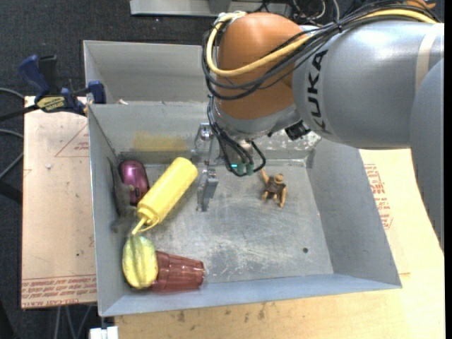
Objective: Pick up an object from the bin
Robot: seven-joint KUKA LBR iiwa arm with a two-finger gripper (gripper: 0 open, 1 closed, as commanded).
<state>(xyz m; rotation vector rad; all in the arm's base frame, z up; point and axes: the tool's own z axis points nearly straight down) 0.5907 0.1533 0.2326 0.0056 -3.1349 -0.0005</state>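
Five things told apart: yellow squeeze bottle [169, 186], purple thing [133, 174], yellow-green lemon shape [139, 262], red ribbed cup [180, 272] and small brown toy animal [274, 188], all on the floor of the grey bin [282, 253].
Gripper [205, 189]: low over the bin floor, below the orange wrist cover [258, 55]. Whether it stands wide or narrow cannot be told from here.
Nearest thing: the yellow squeeze bottle, lying slantwise just beside the gripper on the side away from the arm, its nozzle end the farther one. Touching or apart cannot be told.
Arm side of gripper: the brown toy animal, near but apart.
Well apart from gripper: the cup and the lemon shape, touching each other, beyond the bottle's nozzle.
Handling, judged: the bottle is probably light, smooth and somewhat yielding, so apt to roll or slip. It is best taken across its round body at mid-length, not at the tapering nozzle.
Writing: "KUKA" on the arm [318, 90]. No label is readable on the bottle.
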